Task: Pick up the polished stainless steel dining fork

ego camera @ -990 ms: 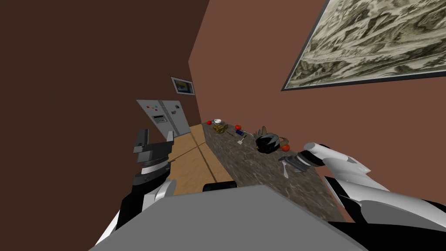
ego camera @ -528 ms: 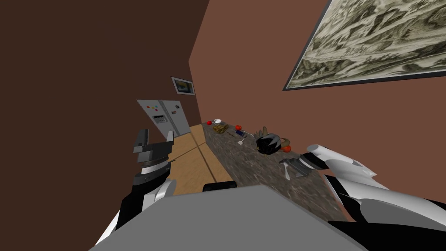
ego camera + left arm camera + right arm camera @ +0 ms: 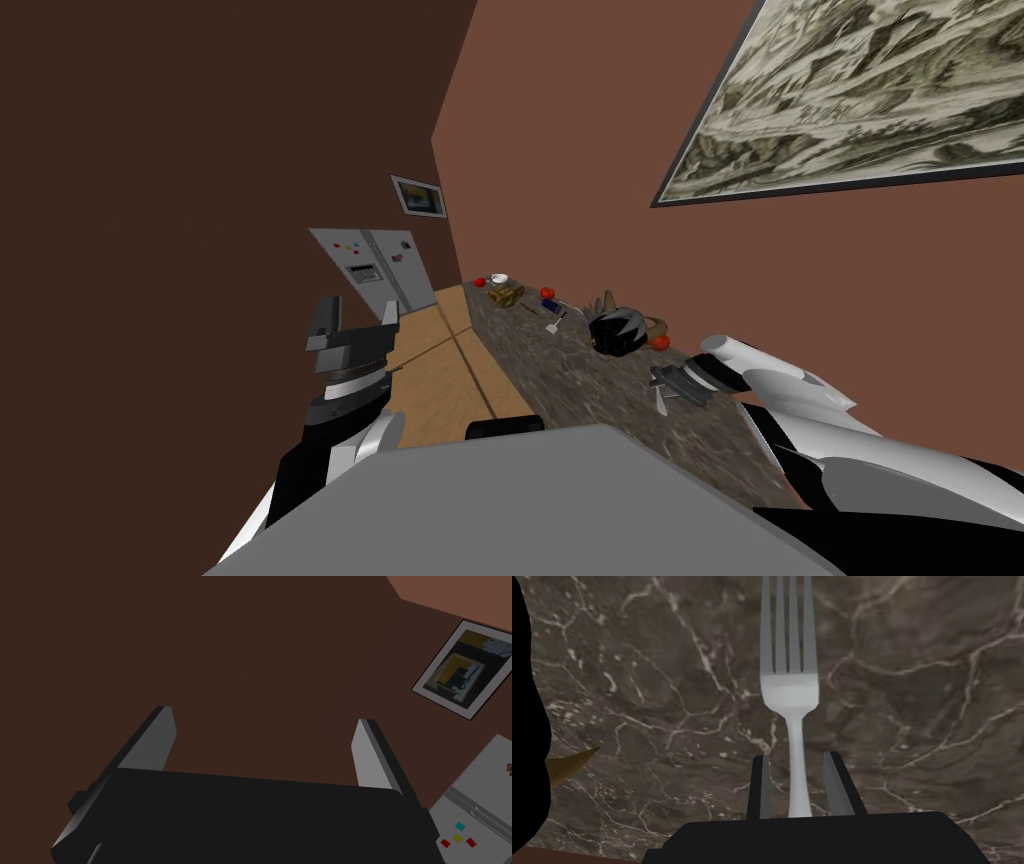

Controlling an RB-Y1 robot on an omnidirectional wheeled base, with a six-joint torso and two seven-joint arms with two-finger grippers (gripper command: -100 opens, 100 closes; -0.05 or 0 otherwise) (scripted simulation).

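Right wrist view: the fork (image 3: 789,691) lies flat on the marbled surface (image 3: 912,701). Its handle sits between the right pincer (image 3: 795,756) fingers (image 3: 760,786), near but not touching. Head view: the left pincer (image 3: 355,318), fingers apart, is raised beside a dark wall (image 3: 200,200).

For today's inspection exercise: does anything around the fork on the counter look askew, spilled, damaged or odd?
Nothing stands out. The light grey four-tined fork lies flat on the dark, white-veined stone counter, its handle between the open fingers of the right gripper; no spill or damage shows.
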